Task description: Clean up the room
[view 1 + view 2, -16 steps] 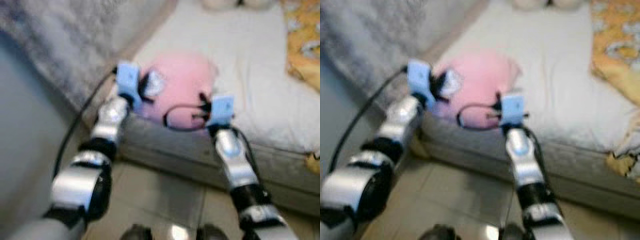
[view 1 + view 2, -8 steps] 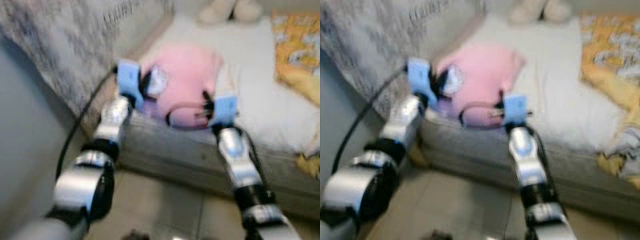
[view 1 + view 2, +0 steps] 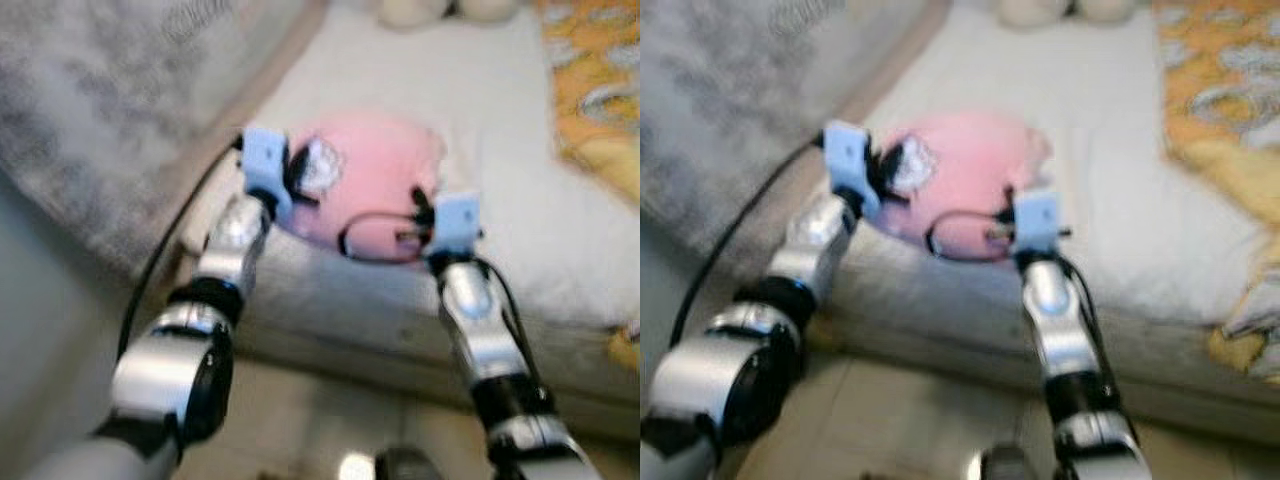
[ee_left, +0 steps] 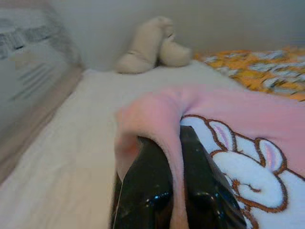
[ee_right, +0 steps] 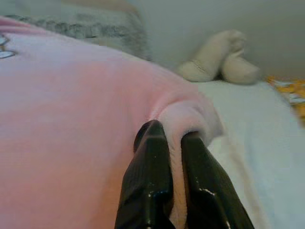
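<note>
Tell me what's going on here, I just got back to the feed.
The robot stands at the edge of the bed, both arms reached over a pink fleece pillow with a white bunny patch. The left gripper has a fold of the pink fabric pinched between its fingers, and the right gripper is clamped on another fold. The pillow is held up over the white sheet, with an orange patterned blanket further right and a beige plush toy by the wall.

L claw [image 4: 174, 191], R claw [image 5: 174, 186] clamped.

White sheet [image 3: 520, 150] open at 12; cream plush [image 4: 152, 45] far end, orange blanket [image 3: 595, 90] at 2.
</note>
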Motion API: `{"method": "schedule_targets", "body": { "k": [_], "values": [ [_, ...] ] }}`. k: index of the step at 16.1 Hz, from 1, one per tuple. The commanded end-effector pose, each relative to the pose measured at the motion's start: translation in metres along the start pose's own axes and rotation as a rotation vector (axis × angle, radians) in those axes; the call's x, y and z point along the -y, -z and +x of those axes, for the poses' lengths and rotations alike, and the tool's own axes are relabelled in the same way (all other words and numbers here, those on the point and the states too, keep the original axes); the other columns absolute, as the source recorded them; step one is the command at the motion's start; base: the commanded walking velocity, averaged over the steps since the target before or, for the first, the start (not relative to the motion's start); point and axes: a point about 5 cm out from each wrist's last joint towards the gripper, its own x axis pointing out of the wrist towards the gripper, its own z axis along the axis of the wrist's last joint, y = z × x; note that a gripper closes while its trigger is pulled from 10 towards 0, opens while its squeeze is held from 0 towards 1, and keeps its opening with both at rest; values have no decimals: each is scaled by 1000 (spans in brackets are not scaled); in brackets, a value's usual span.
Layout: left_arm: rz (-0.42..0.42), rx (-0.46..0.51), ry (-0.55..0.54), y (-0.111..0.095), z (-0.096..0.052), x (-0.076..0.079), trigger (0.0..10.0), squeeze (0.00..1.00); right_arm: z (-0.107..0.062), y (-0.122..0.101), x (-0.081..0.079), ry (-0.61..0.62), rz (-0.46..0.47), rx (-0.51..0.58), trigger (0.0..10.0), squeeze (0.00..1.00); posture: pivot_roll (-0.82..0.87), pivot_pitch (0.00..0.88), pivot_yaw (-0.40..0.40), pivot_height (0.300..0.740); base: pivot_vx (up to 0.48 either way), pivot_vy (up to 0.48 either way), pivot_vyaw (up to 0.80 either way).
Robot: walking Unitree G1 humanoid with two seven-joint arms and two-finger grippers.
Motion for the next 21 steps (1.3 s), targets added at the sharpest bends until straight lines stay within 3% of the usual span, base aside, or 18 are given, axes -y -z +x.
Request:
{"method": "schedule_targets", "body": {
  "k": [1,21],
  "values": [
    [12,69,-78,-21,1,-24,10000,0,2,-7,-2,11,16,30,10000,0,-243,0,108,719,442,0,0],
    [19,68,-92,-24,1,-27,10000,0,3,-8,-3,1,12,35,10000,0,-243,0,106,719,298,377,0]
  ]
}}
